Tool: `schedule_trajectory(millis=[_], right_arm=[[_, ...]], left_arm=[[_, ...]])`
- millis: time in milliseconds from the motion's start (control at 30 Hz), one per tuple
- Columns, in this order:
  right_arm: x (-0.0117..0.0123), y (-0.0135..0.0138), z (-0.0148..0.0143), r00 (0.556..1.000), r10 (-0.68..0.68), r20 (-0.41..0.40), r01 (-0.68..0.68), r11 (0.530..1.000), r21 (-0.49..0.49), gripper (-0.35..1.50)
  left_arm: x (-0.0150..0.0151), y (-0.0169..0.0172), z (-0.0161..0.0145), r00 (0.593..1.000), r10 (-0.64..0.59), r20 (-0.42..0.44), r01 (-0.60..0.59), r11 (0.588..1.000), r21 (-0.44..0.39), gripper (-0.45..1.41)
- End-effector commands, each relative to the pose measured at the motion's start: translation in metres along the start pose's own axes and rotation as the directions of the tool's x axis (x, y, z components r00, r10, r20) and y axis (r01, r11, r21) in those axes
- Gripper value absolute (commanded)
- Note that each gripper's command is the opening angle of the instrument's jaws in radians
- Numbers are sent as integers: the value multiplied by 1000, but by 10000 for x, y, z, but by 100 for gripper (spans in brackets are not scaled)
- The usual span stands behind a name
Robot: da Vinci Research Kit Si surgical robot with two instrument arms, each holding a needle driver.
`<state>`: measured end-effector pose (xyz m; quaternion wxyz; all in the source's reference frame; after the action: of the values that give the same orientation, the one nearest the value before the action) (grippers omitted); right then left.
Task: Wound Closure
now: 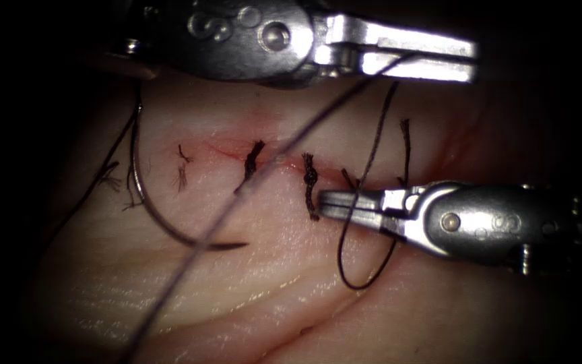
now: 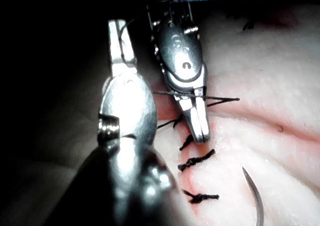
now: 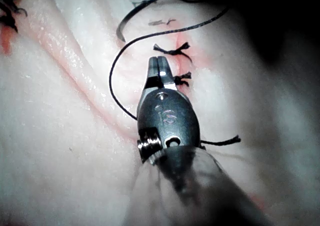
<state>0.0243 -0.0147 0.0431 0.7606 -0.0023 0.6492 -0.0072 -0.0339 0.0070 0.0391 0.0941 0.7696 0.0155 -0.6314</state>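
My left tool (image 1: pixel 469 59) reaches across the far edge of the tissue (image 1: pixel 250 290), jaws shut on the thread (image 1: pixel 284 145), which runs diagonally down and left from them. My right tool (image 1: pixel 323 202) comes in from the right with its jaws shut, tip beside a knotted stitch (image 1: pixel 310 178) on the cut (image 1: pixel 277 158). A loop of thread (image 1: pixel 348 269) passes around its jaws. I see nothing gripped between them. The curved needle (image 1: pixel 163 222) lies free on the tissue at the cut's left end, held by neither tool, point (image 1: pixel 240 245) facing right.
Two dark knotted stitches (image 1: pixel 254 160) cross the cut, with short cut ends (image 1: pixel 182 155) further left. A loose thread tail (image 1: pixel 405 145) stands up right of the right tool's tip. Red fluid tints the cut's edges. The left wrist view has the stitches (image 2: pixel 196 161) and needle (image 2: pixel 256 198).
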Motion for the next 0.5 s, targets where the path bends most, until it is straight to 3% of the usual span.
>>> schedule_trajectory(millis=[33,333,500], right_arm=[[-2,-1,19,1000,10,-20,-10,1000,9,-35],[16,-5,26,986,42,-161,-44,999,-6,-35],[31,3,9,948,84,-307,-101,994,-40,-35]], left_arm=[[-6,-4,4,1000,0,-12,0,1000,3,-45],[-23,-11,-7,998,11,-69,-11,1000,1,-45],[-43,-6,-22,998,28,-60,-28,1000,2,-45]])
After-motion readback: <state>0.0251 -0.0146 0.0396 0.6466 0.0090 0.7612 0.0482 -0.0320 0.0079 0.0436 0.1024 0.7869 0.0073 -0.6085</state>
